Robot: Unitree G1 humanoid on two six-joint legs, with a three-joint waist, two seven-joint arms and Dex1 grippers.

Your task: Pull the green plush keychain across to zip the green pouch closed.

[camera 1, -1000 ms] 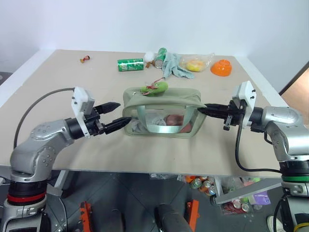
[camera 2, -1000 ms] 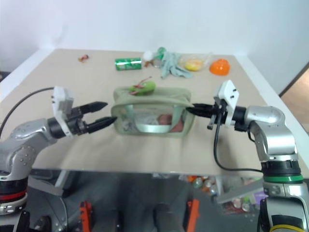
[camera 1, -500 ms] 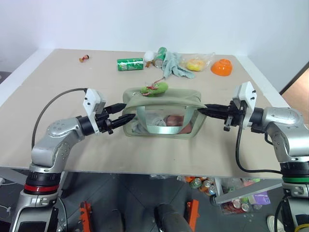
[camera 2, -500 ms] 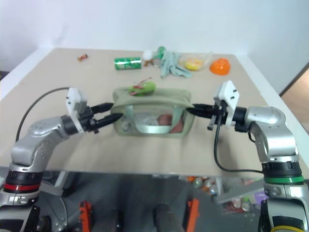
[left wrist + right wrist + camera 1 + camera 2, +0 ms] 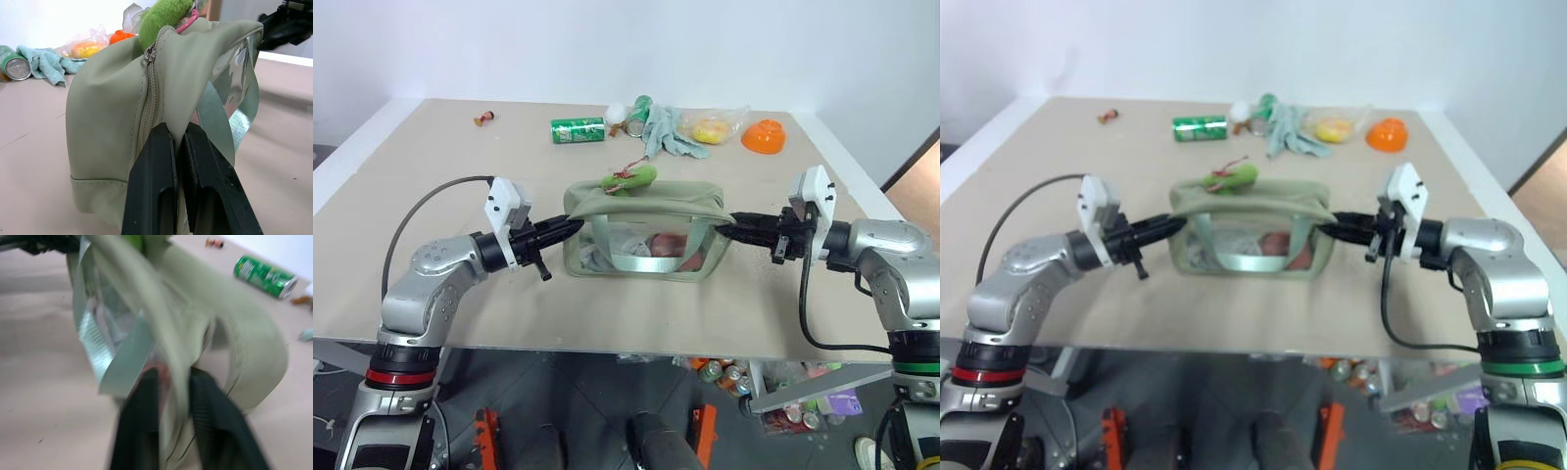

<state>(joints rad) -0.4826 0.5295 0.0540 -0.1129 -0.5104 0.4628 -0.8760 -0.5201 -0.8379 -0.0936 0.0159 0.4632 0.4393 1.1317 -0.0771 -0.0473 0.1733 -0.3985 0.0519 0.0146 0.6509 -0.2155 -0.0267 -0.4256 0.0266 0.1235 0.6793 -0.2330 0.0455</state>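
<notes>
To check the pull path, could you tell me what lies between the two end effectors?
The green pouch spans that stretch in the left eye view, left end effector at one end, right end effector at the other.

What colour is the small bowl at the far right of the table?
Orange. The bowl shows best in the left eye view.

Silver-grey arms, black cables, white wrist blocks, black-fingered left end effector point(image 5: 570, 226).
</notes>
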